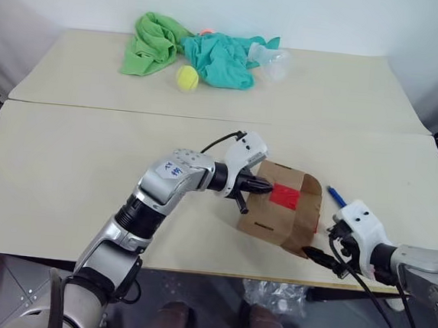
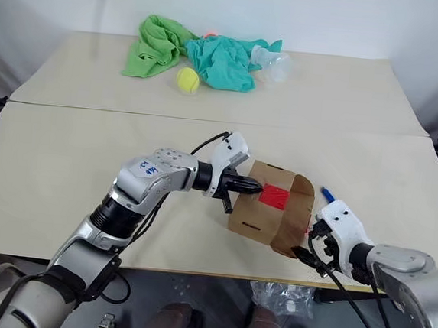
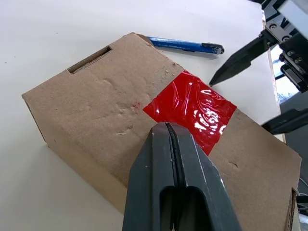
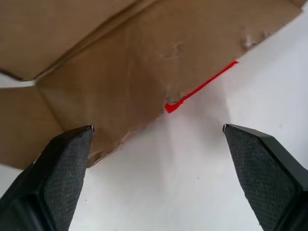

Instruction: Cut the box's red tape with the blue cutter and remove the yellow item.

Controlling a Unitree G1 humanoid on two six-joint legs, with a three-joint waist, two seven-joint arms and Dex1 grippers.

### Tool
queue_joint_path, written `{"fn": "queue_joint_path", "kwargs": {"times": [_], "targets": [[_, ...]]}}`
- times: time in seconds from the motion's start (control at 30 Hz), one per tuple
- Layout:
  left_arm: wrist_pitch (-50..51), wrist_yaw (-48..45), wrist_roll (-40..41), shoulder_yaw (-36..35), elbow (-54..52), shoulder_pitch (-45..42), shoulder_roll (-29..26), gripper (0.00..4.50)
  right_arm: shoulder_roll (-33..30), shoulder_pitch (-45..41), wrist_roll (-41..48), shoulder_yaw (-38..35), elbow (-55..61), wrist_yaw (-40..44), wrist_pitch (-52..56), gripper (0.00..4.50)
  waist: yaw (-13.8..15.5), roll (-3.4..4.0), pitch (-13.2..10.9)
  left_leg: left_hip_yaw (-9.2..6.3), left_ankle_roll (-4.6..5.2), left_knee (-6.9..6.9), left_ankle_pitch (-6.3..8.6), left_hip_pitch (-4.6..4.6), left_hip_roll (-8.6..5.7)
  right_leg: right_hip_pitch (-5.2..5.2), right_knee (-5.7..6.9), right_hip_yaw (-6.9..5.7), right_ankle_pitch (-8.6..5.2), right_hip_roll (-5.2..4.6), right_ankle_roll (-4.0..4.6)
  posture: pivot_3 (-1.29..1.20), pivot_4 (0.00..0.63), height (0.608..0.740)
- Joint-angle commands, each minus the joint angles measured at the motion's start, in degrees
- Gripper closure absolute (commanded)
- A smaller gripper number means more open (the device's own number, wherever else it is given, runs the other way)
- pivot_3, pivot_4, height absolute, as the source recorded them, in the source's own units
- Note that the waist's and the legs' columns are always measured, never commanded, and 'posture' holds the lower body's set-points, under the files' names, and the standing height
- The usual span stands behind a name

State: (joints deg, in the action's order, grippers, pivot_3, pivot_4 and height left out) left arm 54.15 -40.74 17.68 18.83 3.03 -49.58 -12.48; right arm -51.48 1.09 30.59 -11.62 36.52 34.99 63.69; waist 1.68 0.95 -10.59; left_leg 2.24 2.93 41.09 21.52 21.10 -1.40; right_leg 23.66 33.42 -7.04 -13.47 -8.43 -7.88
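The brown box (image 1: pixel 270 214) lies near the table's front edge, with the red tape (image 1: pixel 284 195) on its top face. My left gripper (image 1: pixel 267 187) is shut and empty, its tips at the tape's edge (image 3: pixel 192 108). The blue cutter (image 1: pixel 336 196) lies on the table just to the right of the box's right end, held by nothing. My right gripper (image 1: pixel 322 242) is open at the box's right end, where the flaps (image 4: pixel 110 62) face it and a red sliver of tape (image 4: pixel 202 86) shows. The yellow item is hidden.
At the table's far side lie a green cloth (image 1: pixel 151 44) and a teal cloth (image 1: pixel 222 59), with a tennis ball (image 1: pixel 187 77) in front of them and a clear plastic cup (image 1: pixel 272 62) to their right. A seam (image 1: pixel 93 108) joins the two tabletops.
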Motion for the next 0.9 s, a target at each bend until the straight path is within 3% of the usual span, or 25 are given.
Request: {"fn": "queue_joint_path", "kwargs": {"times": [0.03,0.33,0.53,0.9], "targets": [[0.34,0.43,-0.87,0.67,-0.29,0.43,-0.16,4.50,-0.94,1.23,-1.82,-0.40,-1.66,1.98,-5.49,0.01,0.00,0.00,0.00,0.01,0.00,0.01,0.00,0.00,0.00,0.00,0.00,0.01,0.00,0.00,-0.01,0.00,0.150,0.740],[-0.01,0.58,-1.13,0.53,-0.09,0.59,-0.64,4.50,-1.98,1.30,-2.42,-0.63,-5.41,5.88,-10.88,0.01,0.02,0.00,0.00,0.00,0.00,0.02,0.00,-0.04,0.01,-0.04,-0.01,0.00,0.01,0.00,-0.01,0.00,0.150,0.740],[-0.44,0.53,-1.27,1.47,-0.86,1.55,-0.78,4.50,3.60,-8.34,9.02,-4.81,-9.42,3.26,6.68,0.01,-0.03,-0.01,-0.01,-0.03,-0.02,0.09,-0.01,-0.06,0.08,-0.08,0.00,0.01,0.02,-0.01,-0.02,0.00,0.150,0.740],[-1.65,0.02,-1.74,2.62,-1.16,1.07,-0.51,4.50,19.27,-18.38,15.44,-14.69,-18.13,-5.64,24.63,0.01,-0.15,0.02,0.02,-0.07,-0.03,0.08,-0.01,-0.06,0.06,-0.07,0.03,0.03,0.03,-0.03,0.04,0.00,0.150,0.740]]}}
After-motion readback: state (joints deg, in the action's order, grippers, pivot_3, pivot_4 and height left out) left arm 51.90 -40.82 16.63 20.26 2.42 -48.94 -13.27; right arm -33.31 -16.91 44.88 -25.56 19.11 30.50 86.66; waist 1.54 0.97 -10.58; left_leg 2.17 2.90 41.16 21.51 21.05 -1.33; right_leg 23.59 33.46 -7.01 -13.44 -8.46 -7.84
